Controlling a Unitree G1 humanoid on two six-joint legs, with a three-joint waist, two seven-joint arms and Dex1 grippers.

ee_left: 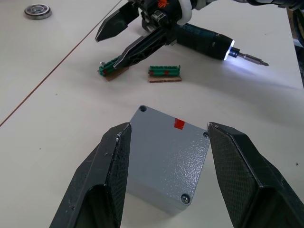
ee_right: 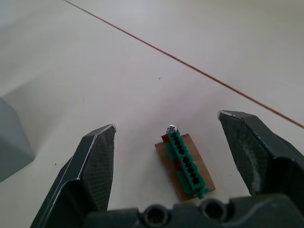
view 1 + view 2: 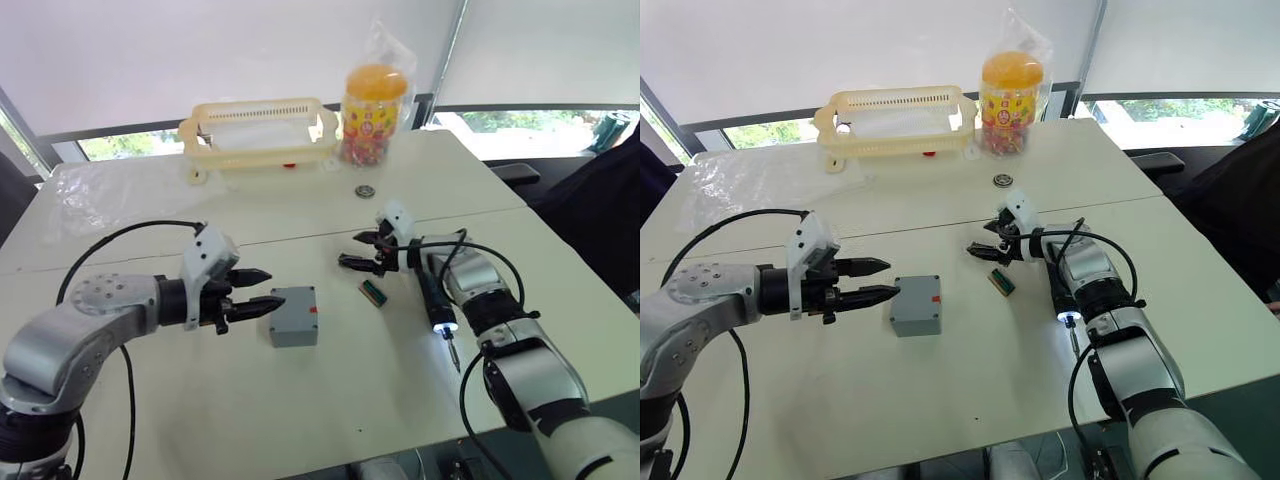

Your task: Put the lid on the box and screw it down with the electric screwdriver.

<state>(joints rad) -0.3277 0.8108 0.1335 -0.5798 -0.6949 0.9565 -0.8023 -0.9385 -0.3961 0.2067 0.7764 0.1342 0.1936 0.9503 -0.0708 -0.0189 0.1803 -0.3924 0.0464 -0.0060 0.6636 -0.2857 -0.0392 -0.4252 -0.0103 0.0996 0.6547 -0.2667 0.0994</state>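
Observation:
The grey box [image 3: 912, 326] stands mid-table with the lid [image 1: 166, 156] lying flat on top, corner holes and a small red mark showing. My left gripper [image 3: 262, 290] is open just left of it, and in the left wrist view its fingers [image 1: 114, 166] flank the box's near end. The electric screwdriver [image 3: 436, 298] lies on the table beside my right forearm, its tip light on. My right gripper [image 3: 358, 250] is open and empty, hovering over a small green-brown block [image 2: 183, 164] that has a screw [image 2: 171, 128] at one end.
A second green-brown block [image 1: 164, 72] lies near the first. A round metal ring [image 3: 365, 190] sits further back. A cream basket [image 3: 260, 130] and a candy jar [image 3: 372, 115] stand at the far edge, with clear plastic sheeting [image 3: 80, 195] at far left. Black cables trail from both arms.

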